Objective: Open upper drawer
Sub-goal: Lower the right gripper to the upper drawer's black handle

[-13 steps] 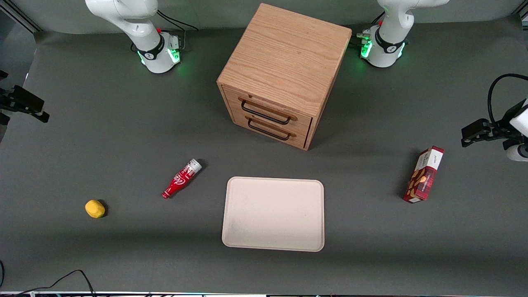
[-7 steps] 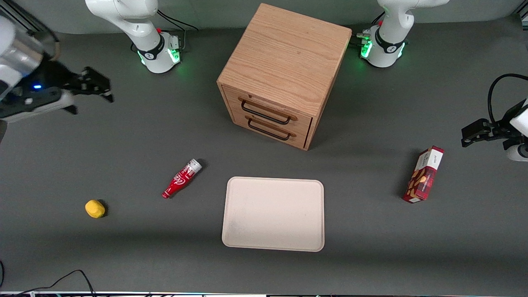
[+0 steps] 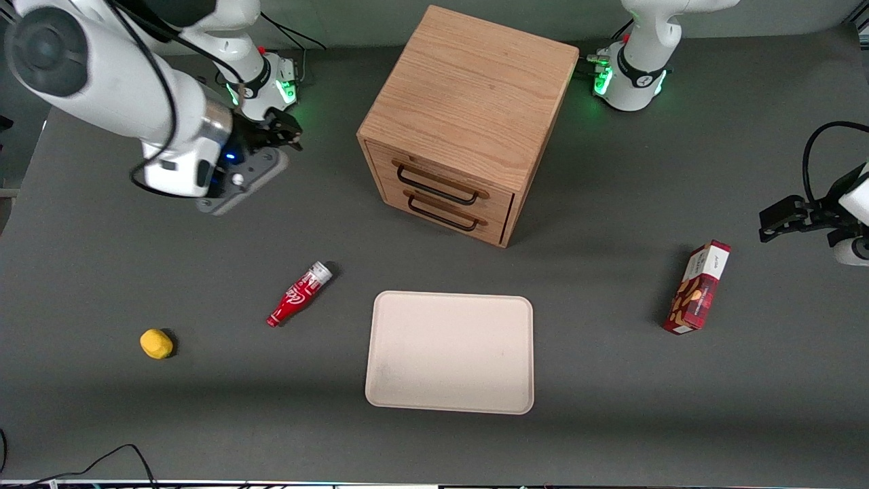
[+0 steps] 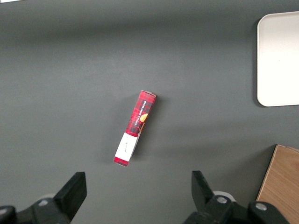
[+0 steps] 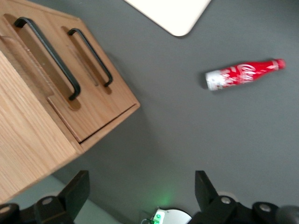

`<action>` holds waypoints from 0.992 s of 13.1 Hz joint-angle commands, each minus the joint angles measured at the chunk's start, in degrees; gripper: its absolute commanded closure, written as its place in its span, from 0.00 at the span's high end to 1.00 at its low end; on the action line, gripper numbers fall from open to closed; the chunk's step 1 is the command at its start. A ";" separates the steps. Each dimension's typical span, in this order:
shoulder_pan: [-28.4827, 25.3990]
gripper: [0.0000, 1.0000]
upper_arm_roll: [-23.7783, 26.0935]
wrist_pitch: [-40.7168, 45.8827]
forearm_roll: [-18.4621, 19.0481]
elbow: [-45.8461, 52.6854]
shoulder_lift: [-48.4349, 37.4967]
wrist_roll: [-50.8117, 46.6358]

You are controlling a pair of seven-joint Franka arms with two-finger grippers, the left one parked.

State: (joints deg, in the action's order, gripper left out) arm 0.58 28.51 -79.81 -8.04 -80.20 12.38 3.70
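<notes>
The wooden cabinet (image 3: 468,109) stands at the middle of the table, with both drawers shut. The upper drawer (image 3: 434,175) carries a thin black bar handle (image 3: 436,188) (image 5: 49,57); the lower drawer (image 3: 445,216) sits under it with its own handle (image 5: 91,56). My right gripper (image 3: 285,129) (image 5: 141,189) hangs above the table beside the cabinet, toward the working arm's end and well apart from it. Its fingers (image 5: 77,186) are open with nothing between them. The wrist camera looks along the cabinet's front from the side.
A red bottle (image 3: 299,294) (image 5: 243,73) lies on the table nearer the front camera than the gripper. A cream tray (image 3: 449,352) lies in front of the cabinet. A yellow lump (image 3: 156,343) and a red box (image 3: 697,286) (image 4: 135,127) lie toward the table's two ends.
The right arm has swung in from the edge of the front view toward the cabinet, and its gripper is now much closer to it. Nothing on the table has moved.
</notes>
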 commanded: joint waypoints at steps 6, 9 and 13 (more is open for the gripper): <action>-5.94 1.00 0.23 -14.22 -4.53 1.36 7.56 -0.62; -8.12 1.00 0.23 -18.09 -4.53 1.36 9.59 -2.47; -10.23 1.00 0.14 -23.19 -4.18 0.92 12.40 -6.78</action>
State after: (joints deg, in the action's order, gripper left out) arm -8.28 28.90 -101.32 -11.48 -80.20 23.20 -0.97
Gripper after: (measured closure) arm 0.000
